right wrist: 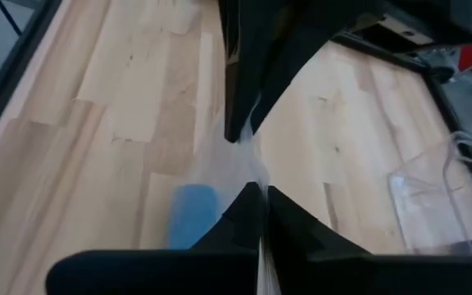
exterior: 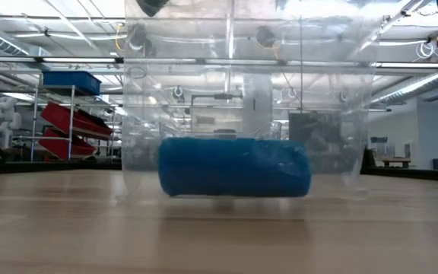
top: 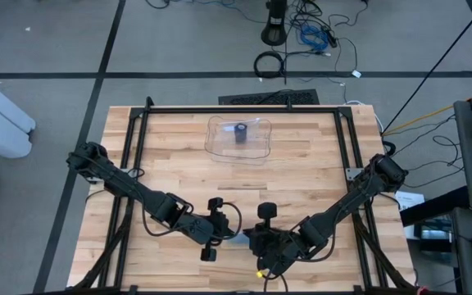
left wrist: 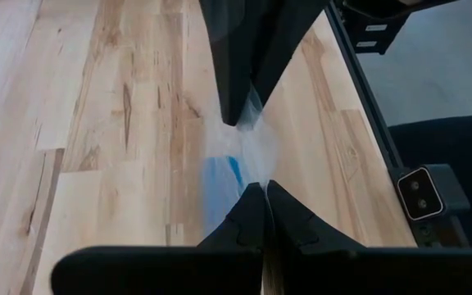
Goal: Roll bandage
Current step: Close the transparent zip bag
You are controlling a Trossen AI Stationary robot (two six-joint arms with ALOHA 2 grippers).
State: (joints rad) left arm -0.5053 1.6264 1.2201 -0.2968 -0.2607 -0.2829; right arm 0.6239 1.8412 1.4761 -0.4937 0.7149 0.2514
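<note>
A clear plastic wrapper (left wrist: pixel 248 160) with a blue bandage (left wrist: pixel 220 184) inside is stretched between my two grippers near the table's front middle (top: pixel 238 238). My left gripper (left wrist: pixel 262 192) is shut on one end of the wrapper. My right gripper (right wrist: pixel 260 195) is shut on the opposite end. The bandage also shows in the right wrist view (right wrist: pixel 191 215). A second, dark blue bandage roll (top: pixel 241 133) lies in a clear tray (top: pixel 256 147) at the far middle. My left gripper pinches one end of the clear wrapper (left wrist: pixel 252 172) between its two fingertips, coming from the table's left. The plastic runs drawn across to the other gripper. The blue bandage hangs in the wrapper below the line between the grippers. My right gripper pinches the opposite end of the wrapper (right wrist: pixel 256 176) between its two fingertips, coming from the table's right and facing the left gripper. The plastic between the two grippers looks stretched. I cannot tell whether the bandage touches the table.
The clear tray stands at the far middle of the wooden table (top: pixel 179 164). A black frame (top: pixel 351 139) runs around the table's edges. Bare wood lies between the tray and the grippers.
</note>
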